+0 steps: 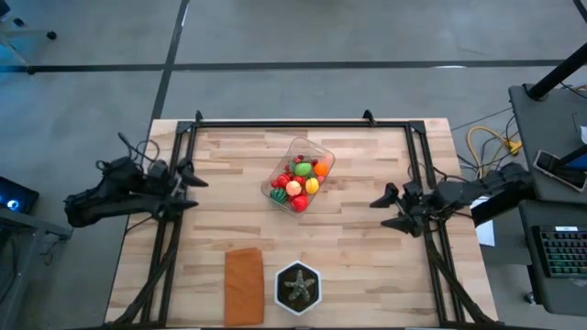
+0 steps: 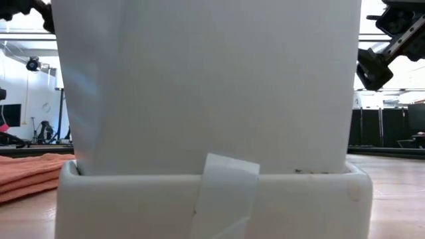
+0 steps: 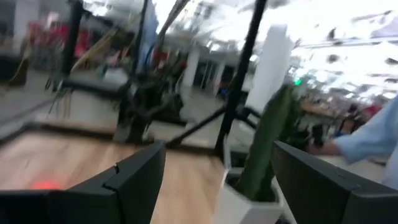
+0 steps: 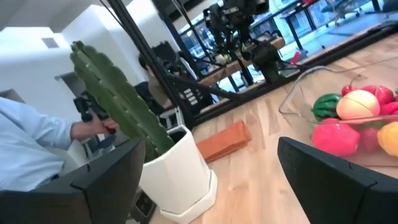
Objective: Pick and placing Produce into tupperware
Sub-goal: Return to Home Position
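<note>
The tupperware [image 1: 320,154] is seen near the middle of the tabletop [image 1: 367,266], set at a slant. The produce [image 1: 298,183] is heaped inside the tupperware, with red, green, orange and yellow pieces packed closely together.

The left pincer [image 1: 193,191] is held well apart from the tupperware, on the left arm's side and over the edge of the tabletop. Its fingers [image 3: 134,177] are spread wide and nothing is gripped between them. The right pincer [image 1: 384,213] is held on the opposite side of the tupperware, likewise well apart from it. Its fingers [image 4: 339,177] are also spread wide, with nothing held.

A flat orange-brown cloth [image 1: 243,286] and a green plant [image 1: 298,287] in a pot [image 1: 279,290] are placed side by side, well apart from the tupperware, towards the tabletop's front edge. In the low view the tupperware is hidden behind the pot's white wall. In the right wrist view a person's light blue sleeve [image 4: 25,146] is seen beyond the plant, farther from the tupperware than the pot.
</note>
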